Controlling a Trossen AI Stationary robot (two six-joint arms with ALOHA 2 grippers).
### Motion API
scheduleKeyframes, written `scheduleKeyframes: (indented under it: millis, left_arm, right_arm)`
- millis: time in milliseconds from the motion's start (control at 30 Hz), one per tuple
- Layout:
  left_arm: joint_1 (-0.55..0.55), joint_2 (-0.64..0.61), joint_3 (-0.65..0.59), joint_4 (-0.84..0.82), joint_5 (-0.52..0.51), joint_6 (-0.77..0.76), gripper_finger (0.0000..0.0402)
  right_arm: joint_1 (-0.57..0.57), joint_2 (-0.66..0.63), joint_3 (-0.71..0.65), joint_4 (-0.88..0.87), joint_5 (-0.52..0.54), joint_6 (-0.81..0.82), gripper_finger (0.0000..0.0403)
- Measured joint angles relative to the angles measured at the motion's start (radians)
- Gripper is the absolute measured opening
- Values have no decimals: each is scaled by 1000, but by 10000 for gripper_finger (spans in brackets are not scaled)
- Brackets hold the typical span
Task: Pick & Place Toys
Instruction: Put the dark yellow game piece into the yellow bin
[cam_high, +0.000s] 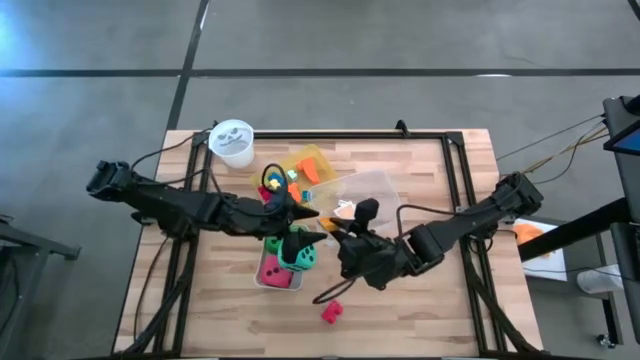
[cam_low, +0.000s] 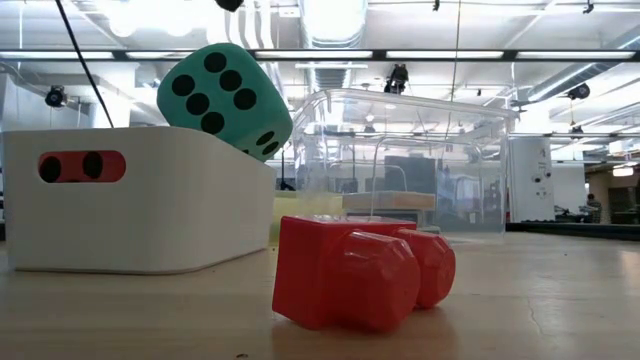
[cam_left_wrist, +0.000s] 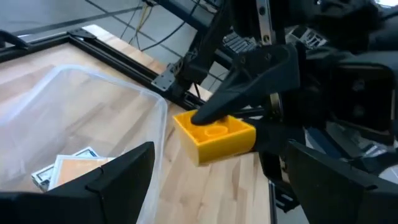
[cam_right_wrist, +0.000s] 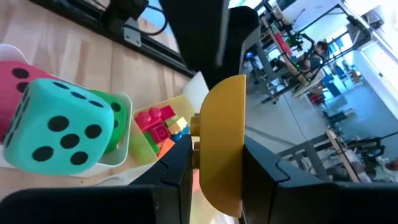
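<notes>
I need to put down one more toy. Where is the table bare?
Bare wood lies along the near edge around the loose red block, and right of the clear box. The middle is crowded: white bin, yellow tray, both claws.

Both arms crowd the table centre, white bin (cam_high: 278, 272) of dice beneath them, clear plastic box (cam_high: 370, 187) and yellow tray (cam_high: 305, 165) just behind, open wood around lone red block (cam_high: 331, 312) in front.

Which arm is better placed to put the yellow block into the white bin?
Right. The right gripper is already shut on the yellow block and sits beside the white bin. The left gripper is open and holds nothing.
</notes>
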Motion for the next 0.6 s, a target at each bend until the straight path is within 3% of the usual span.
scheduleKeyframes:
  millis: [600]
  left_arm:
    - [40,5,0,11,-22,17,345]
  right_arm:
    - [-43,6,4,87,-54,-79,84]
